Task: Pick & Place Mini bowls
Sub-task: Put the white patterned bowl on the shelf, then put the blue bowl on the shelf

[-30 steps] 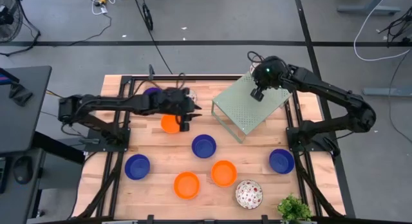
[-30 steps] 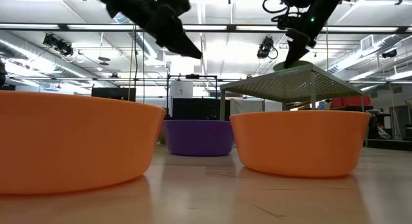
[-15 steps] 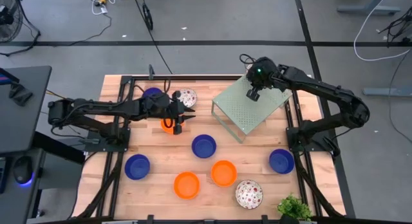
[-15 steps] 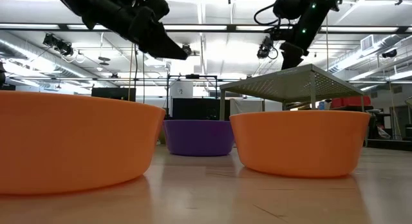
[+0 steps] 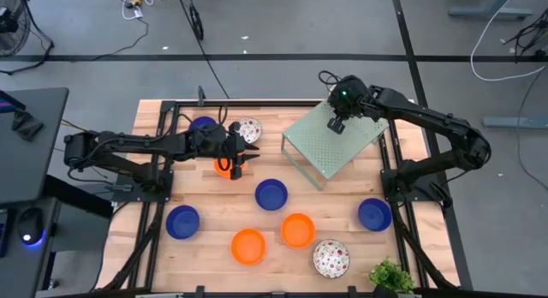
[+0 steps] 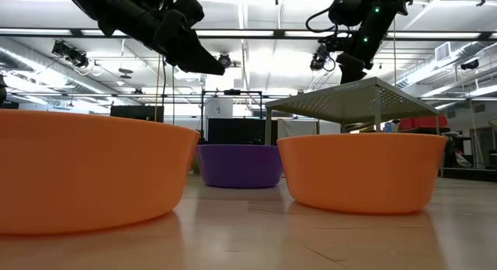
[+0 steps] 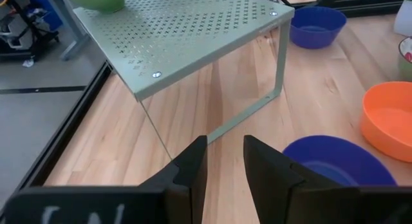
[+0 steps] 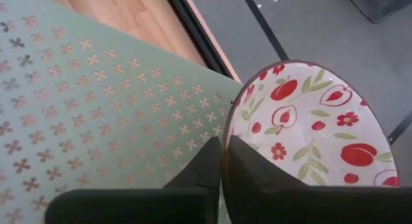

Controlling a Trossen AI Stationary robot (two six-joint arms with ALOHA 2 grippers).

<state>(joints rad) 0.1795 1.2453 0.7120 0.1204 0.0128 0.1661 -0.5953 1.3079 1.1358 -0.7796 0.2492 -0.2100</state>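
— Where does everything sit?
— The rack (image 5: pixel 333 144) stands at two o'clock; my right gripper (image 5: pixel 336 125) hangs over its far corner, my left gripper (image 5: pixel 238 163) at ten o'clock above a bowl (image 5: pixel 224 166).
— And the other bowls?
— Most of the remaining bowls (image 5: pixel 297 230) are spread nearer, from seven round to four.

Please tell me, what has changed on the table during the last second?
The left gripper drew back toward its own side, uncovering the speckled bowl; it now hangs open over an orange bowl. The right gripper, shut on a flowered bowl at the rim, sank a little above the rack. The other bowls and the rack stayed put.
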